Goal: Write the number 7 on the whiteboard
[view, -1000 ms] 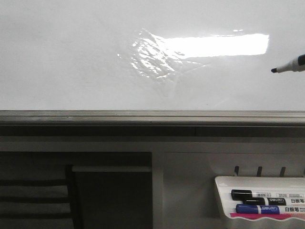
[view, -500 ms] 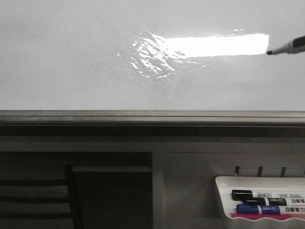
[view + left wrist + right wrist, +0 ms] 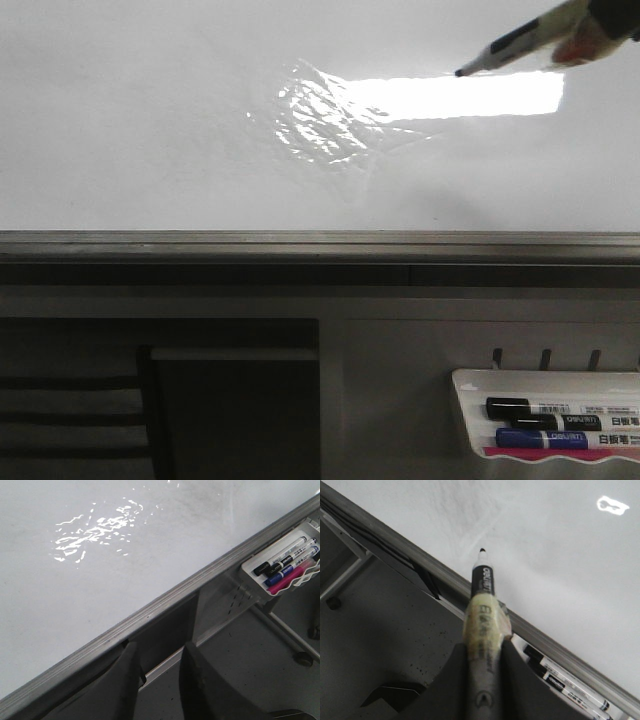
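The whiteboard (image 3: 150, 130) fills the upper front view, glossy white, with a bright rectangular reflection, a wrinkled film patch (image 3: 320, 120) and a grey metal edge (image 3: 300, 243). No number 7 shows on it. My right gripper (image 3: 484, 652) is shut on a black-tipped marker (image 3: 481, 605) wrapped in yellowish tape. In the front view the marker (image 3: 510, 45) comes in from the upper right, its tip at the top edge of the reflection; I cannot tell if it touches. My left gripper (image 3: 159, 667) is open and empty, below the board's edge (image 3: 165, 602).
A small white marker tray (image 3: 470, 420) hangs below the board at the lower right, holding black, blue and pink markers (image 3: 545, 425). It also shows in the left wrist view (image 3: 252, 572). Grey frame bars and a dark opening lie below the board.
The marker has risen and moved left across the board, from the right edge beside the reflection to the reflection's top edge. More of its barrel now shows.
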`<state>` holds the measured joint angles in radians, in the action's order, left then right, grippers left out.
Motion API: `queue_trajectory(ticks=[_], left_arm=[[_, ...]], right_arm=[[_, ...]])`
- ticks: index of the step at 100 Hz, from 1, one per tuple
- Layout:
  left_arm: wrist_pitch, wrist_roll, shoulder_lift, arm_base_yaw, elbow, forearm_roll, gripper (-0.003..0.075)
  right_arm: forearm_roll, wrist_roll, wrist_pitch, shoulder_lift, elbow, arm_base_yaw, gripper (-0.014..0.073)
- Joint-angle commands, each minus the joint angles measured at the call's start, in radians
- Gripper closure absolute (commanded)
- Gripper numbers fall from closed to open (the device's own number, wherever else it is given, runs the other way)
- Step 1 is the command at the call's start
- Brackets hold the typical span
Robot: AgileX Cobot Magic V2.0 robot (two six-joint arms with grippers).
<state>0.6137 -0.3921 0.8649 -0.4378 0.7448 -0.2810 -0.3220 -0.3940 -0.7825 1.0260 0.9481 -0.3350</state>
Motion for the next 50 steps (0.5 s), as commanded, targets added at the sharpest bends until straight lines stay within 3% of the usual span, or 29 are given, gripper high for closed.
queue_trajectory(ticks=[1, 25, 50], left_arm=[[-0.062, 0.01, -0.007, 0.003, 0.025, -0.025, 0.0555], [-0.064, 0.01, -0.007, 0.003, 0.025, -0.026, 0.0555], [-0.064, 0.01, -0.007, 0.003, 0.025, -0.029, 0.0555]], right_arm=[[-0.033, -0.001, 0.119, 0.026, 0.037, -0.03, 0.0639], [-0.053, -0.001, 0.294, 0.141, 0.037, -0.109, 0.0639], [-0.054, -0.001, 0.376, 0.24, 0.039, -0.109, 0.0639]])
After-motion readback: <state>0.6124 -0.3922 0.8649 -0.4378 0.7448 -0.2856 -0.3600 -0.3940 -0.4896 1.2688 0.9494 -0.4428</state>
